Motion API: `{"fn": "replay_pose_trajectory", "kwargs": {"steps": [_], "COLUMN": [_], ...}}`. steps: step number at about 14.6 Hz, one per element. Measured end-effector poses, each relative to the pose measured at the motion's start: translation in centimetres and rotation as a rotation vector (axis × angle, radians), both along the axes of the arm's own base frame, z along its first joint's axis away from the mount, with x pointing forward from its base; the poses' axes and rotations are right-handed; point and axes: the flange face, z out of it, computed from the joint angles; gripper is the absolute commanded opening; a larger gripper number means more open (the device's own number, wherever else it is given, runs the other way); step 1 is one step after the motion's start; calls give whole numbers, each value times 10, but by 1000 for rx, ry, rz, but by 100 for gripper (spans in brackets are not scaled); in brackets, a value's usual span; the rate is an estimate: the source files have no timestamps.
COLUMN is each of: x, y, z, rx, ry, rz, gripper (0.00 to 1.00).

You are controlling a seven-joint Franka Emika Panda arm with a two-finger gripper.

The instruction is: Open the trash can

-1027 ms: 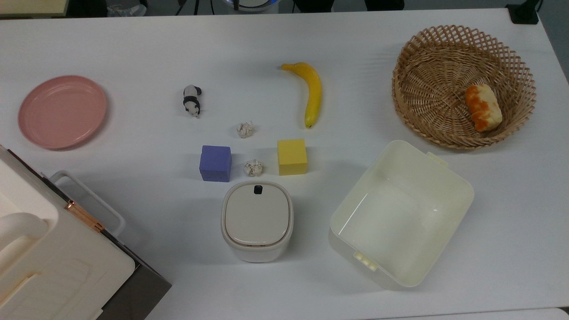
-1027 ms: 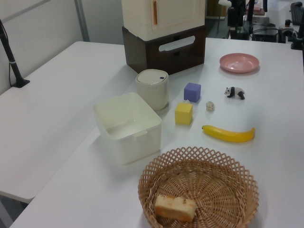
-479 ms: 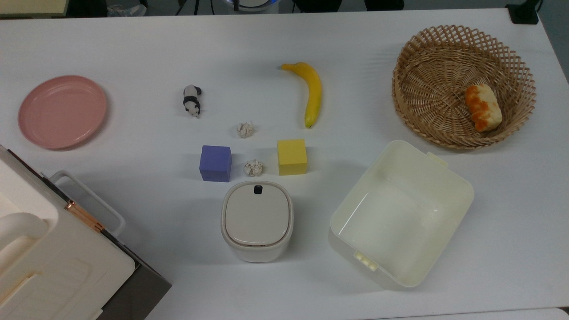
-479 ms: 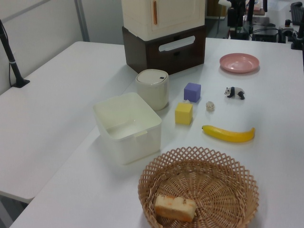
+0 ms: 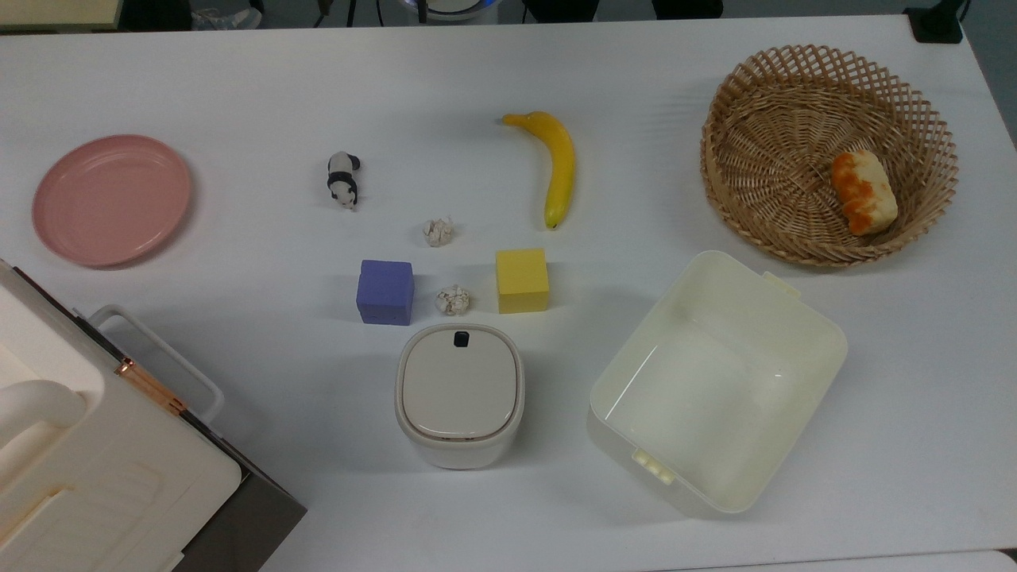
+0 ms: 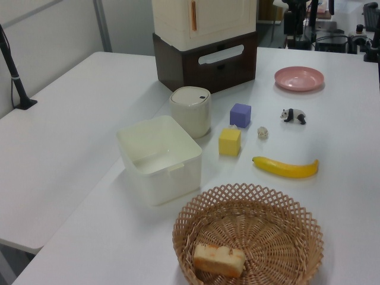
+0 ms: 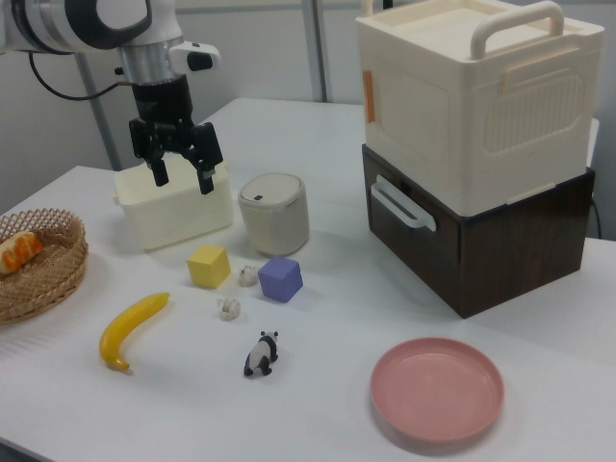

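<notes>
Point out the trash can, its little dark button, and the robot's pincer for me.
trash can [image 5: 459,393], top view, middle of its flat lid
button [image 5: 460,339], top view, centre of the dark button
pincer [image 7: 180,176], right view, midway between its open fingertips

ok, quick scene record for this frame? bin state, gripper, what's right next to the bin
trash can: upright on the table, between the big white case and the cream tub
lid: shut, flat
button: dark, at the lid edge facing the blocks
gripper: in the air in front of the tub in the right view, jaws open, holding nothing
nearest items: paper ball, purple block, yellow block
task: not started
</notes>
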Motion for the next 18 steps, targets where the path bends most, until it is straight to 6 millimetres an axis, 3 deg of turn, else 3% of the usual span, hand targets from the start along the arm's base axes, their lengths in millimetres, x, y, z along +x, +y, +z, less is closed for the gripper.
{"fn": "replay_pose_trajectory", "kwargs": {"steps": [10, 12, 16, 18], "x": [15, 17, 18, 18], "y": [1, 2, 3, 3], "z": [-6, -9, -10, -10], "rx": [1, 2, 2, 2], "ry": [-58, -53, -50, -50], "rz": [25, 26, 29, 29], "gripper": [100, 84, 28, 6]}}
